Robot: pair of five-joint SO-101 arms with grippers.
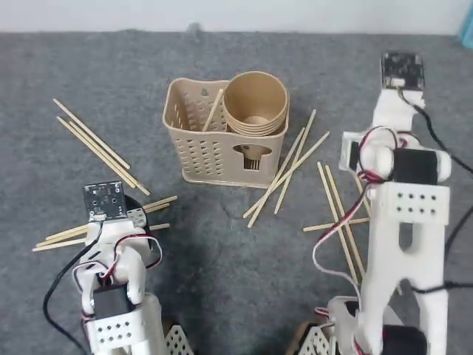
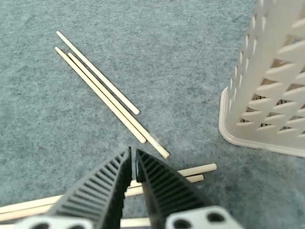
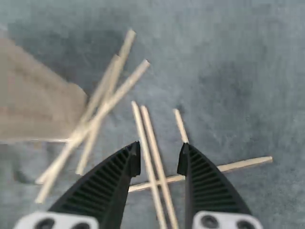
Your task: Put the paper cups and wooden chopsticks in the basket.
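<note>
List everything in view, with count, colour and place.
basket: 1, beige, perforated, mid-table.
paper cups: nested stack, number unclear, brown, in the basket's right part.
chopstick in basket: 1, light wood, leaning in its left part.
far-left chopsticks: 3, light wood, left of the basket.
near chopsticks: several, partly under the left arm.
middle chopsticks: 3, crossed, right of the basket.
right chopsticks: about 4, by the right arm.
table cover: grey.
left arm, right arm: white.
left tool: black, shut, above chopsticks.
right tool: black, open, over two parallel chopsticks.
</note>
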